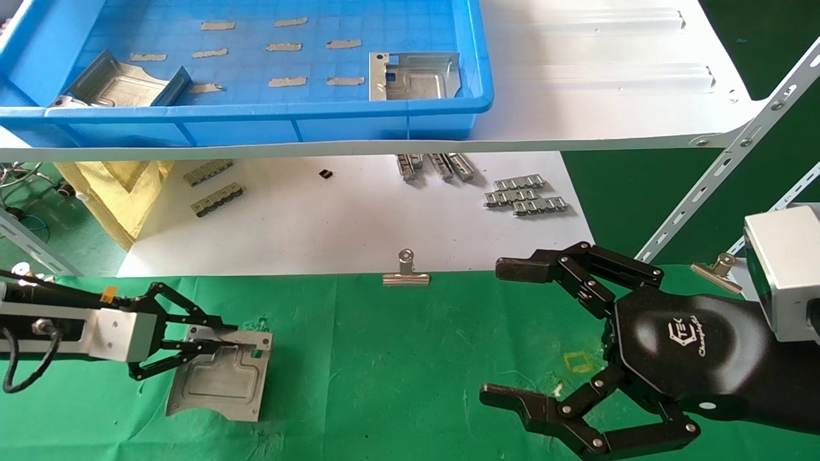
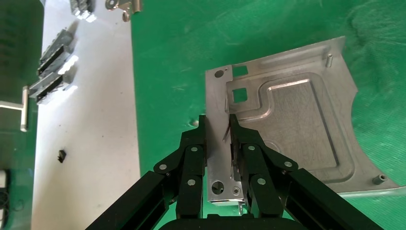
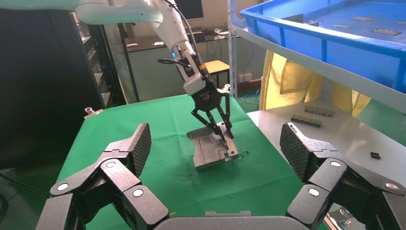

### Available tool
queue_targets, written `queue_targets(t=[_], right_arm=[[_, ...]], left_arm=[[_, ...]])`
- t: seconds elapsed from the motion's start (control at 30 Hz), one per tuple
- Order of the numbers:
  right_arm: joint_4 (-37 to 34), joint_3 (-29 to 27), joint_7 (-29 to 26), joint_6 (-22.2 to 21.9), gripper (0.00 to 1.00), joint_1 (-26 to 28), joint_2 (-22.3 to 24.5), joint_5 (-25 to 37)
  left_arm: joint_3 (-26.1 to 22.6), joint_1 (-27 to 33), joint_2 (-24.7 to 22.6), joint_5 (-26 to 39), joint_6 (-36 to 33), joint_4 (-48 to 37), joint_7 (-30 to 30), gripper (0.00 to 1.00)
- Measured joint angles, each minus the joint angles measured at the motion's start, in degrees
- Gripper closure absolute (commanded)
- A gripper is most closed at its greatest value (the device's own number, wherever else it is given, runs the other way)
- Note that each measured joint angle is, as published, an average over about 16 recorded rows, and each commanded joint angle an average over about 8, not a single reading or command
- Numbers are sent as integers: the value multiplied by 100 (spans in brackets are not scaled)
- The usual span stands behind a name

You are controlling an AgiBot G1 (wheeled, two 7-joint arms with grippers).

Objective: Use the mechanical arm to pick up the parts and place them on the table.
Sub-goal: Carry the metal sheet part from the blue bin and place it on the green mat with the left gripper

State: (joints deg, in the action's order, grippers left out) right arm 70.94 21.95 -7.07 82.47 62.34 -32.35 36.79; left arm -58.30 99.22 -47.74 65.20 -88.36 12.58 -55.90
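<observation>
One part sat tilted on the tabletop, left claw clamped on its flange; release risked sliding. Right claw hovered open, empty.

On the green cloth-covered table, a silvery stamped sheet-metal plate lies left; two more lie in the blue plastic tray behind, on the white shelf board.

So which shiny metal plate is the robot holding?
The plate on the green table, pinched by the left gripper. The other two lie in the blue tray.
</observation>
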Motion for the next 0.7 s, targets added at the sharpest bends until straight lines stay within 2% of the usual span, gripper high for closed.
queue_targets(t=[0.23,0.4,0.53,0.7], right_arm=[[0,0,0,0,0,0,0,0],[0,0,0,0,0,0,0,0],[0,0,0,0,0,0,0,0],[0,0,0,0,0,0,0,0]], left_arm=[[-80,104,-123,91,-113,-324,-182,0],[-106,208,-142,59,-207,-410,-101,0],[-74,248,-83,-151,-275,-349,232,0],[22,187,80,-659,-339,-115,937,0]])
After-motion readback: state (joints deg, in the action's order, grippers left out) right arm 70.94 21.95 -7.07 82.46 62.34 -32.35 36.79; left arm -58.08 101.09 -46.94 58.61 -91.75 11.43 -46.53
